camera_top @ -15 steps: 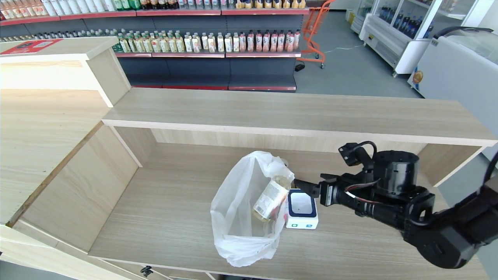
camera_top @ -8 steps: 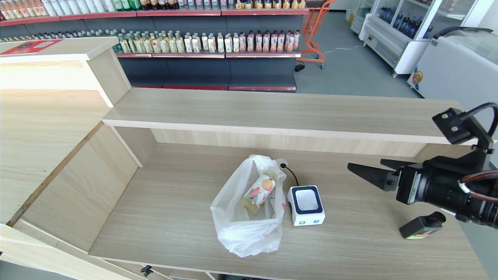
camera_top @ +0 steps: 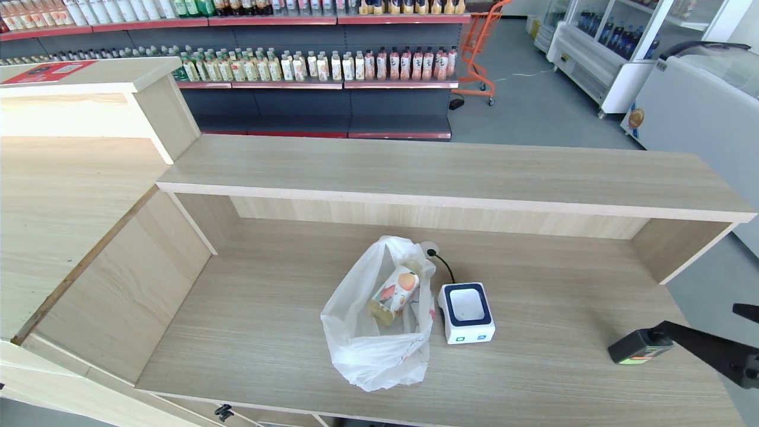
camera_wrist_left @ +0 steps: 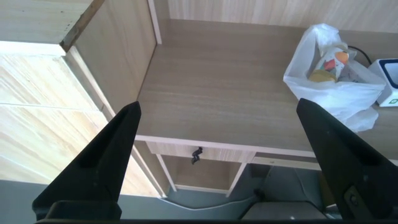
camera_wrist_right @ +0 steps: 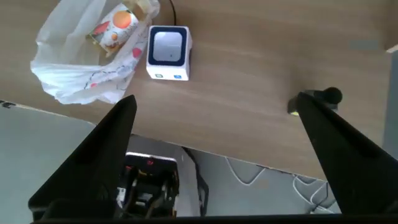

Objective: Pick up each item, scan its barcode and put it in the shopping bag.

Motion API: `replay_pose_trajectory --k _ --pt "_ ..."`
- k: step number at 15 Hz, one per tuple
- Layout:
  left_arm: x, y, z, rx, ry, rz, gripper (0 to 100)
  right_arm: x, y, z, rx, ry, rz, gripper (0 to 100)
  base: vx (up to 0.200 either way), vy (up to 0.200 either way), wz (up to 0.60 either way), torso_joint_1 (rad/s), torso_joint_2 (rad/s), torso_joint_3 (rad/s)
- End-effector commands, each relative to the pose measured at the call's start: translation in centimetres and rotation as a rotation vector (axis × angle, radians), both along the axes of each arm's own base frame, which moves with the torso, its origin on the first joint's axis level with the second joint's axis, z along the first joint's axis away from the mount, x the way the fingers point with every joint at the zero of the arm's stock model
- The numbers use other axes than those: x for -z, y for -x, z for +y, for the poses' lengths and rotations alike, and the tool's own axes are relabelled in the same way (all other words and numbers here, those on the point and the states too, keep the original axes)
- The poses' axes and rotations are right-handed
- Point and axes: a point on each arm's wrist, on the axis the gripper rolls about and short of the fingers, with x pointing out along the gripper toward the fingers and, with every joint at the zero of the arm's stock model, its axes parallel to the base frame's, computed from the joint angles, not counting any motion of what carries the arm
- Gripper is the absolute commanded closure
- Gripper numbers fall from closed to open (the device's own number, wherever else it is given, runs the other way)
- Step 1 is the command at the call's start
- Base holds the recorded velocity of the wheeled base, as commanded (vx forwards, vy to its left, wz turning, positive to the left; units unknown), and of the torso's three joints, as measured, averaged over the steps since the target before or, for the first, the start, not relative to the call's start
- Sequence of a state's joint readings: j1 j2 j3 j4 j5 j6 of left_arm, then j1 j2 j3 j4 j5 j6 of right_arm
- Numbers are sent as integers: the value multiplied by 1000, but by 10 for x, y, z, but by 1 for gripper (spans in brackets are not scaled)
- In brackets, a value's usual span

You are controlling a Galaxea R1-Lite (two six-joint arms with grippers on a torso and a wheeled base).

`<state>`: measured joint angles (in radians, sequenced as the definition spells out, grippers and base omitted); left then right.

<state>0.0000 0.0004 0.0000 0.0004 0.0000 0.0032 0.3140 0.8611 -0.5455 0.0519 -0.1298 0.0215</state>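
A white plastic shopping bag (camera_top: 375, 347) stands open at the middle of the counter, with a labelled drink bottle (camera_top: 394, 290) lying inside it. Just right of it sits the white barcode scanner (camera_top: 466, 311) with its dark-framed window. A small dark item (camera_top: 639, 347) with a green and orange label lies near the counter's right end. My right gripper (camera_top: 699, 316) is open and empty beside that item, at the view's right edge. From the right wrist view I see the bag (camera_wrist_right: 74, 74), bottle (camera_wrist_right: 115, 28), scanner (camera_wrist_right: 168, 53) and dark item (camera_wrist_right: 333, 95). My left gripper (camera_wrist_left: 219, 104) hangs open and empty off the counter's front left.
A raised wooden shelf (camera_top: 450, 172) runs along the back of the counter (camera_top: 267, 332), with side walls at both ends. The scanner's black cable (camera_top: 442, 264) loops behind the bag. Store shelves and freezers stand far behind.
My right gripper has let go of the bottle at the bag's mouth and pulled away right and up to the counter's right end. The bottle now lies in the bag, which has settled.
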Motion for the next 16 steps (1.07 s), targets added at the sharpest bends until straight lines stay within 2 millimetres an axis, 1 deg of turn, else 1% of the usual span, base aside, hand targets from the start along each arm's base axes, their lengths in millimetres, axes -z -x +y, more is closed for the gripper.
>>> replay_pose_trajectory --k 1,2,4,6,8,9,10,11,16 --pt "0 0 0 0 0 -1 0 17 13 -21 161 146 119 0 0 0 0 0 0 0" --pt "0 0 0 0 0 -1 0 25 2 -24 174 186 203 0 0 0 0 0 0 0" --pt "0 0 0 0 0 1 0 33 -20 -24 173 189 285 0 0 0 0 0 0 0" --pt "0 0 0 0 0 1 0 34 -40 -23 155 172 267 0 0 0 0 0 0 0" --pt "0 0 0 0 0 -1 0 33 -68 -21 89 115 191 0 0 0 0 0 0 0" --pt "0 0 0 0 0 -1 0 32 -77 -20 88 96 150 0 0 0 0 0 0 0" --pt "0 0 0 0 0 1 0 32 -84 -20 69 85 155 0 0 0 0 0 0 0" --pt "0 0 0 0 0 -1 0 29 -88 -19 49 74 147 0 0 0 0 0 0 0" --pt "0 0 0 0 -1 1 0 30 -90 -18 40 48 139 0 0 0 0 0 0 0"
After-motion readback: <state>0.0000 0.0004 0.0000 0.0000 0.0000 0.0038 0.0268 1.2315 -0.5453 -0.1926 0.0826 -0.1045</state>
